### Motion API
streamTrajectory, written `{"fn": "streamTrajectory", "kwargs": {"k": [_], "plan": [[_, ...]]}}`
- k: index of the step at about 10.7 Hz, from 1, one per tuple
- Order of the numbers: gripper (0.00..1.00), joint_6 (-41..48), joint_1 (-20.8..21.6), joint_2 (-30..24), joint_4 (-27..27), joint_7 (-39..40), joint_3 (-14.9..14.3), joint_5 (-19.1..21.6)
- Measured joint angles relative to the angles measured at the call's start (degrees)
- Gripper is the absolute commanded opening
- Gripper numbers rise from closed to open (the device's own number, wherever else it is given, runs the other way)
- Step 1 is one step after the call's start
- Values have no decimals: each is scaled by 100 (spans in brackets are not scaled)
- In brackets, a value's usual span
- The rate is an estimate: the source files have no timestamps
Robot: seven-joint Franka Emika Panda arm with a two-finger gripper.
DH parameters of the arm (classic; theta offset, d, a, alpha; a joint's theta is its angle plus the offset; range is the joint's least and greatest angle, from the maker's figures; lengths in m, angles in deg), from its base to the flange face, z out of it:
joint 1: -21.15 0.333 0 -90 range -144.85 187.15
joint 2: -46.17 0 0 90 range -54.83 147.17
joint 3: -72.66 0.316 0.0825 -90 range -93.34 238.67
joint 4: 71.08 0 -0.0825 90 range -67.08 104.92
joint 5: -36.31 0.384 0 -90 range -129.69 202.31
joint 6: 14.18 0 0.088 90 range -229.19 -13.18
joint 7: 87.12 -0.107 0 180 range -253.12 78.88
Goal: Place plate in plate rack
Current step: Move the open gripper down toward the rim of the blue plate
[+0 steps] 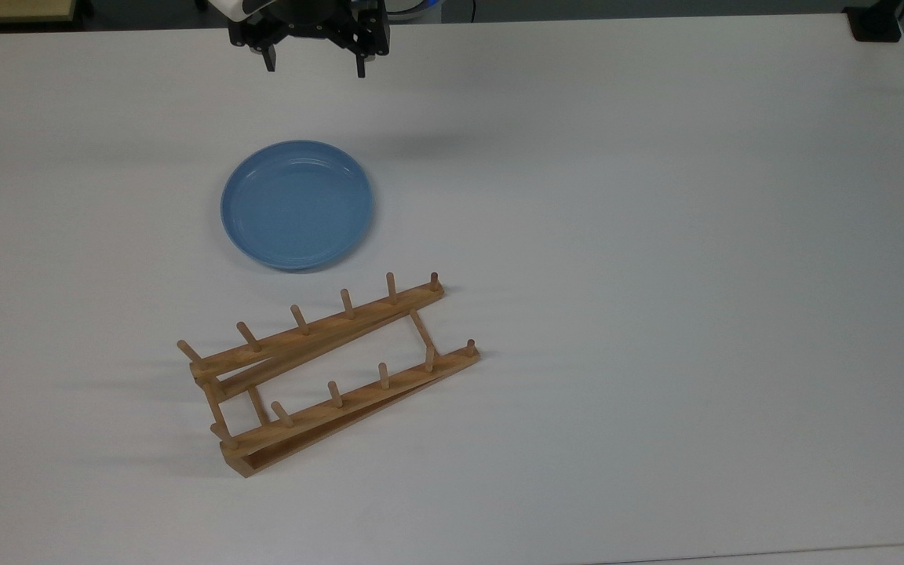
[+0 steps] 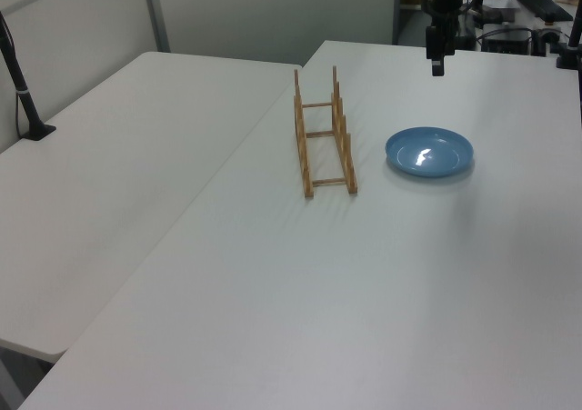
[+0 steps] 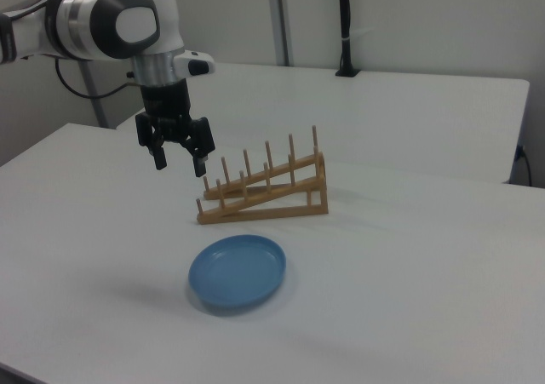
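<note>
The white tabletop [image 1: 656, 235] carries the wooden plate rack [image 1: 330, 373], which stands upright and empty, set at a slant toward the top view's lower edge of the tabletop. The light-blue plate [image 1: 297, 205] lies flat on the tabletop just beside the plate rack, apart from it, on the side toward the top view's upper edge. The hand [image 1: 313, 67] hangs above the tabletop near that upper edge, well clear of the plate, its fingers spread wide and holding nothing.
</note>
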Motion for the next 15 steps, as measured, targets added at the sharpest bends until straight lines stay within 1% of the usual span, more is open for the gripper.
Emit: {"fn": "streamTrajectory", "kwargs": {"k": [5, 10, 15], "plan": [[100, 0, -125, -6, -167, 6, -39, -6], [100, 92, -125, -6, -254, 5, -39, -6], [100, 135, -150, 130, -279, 319, -40, -6]]}}
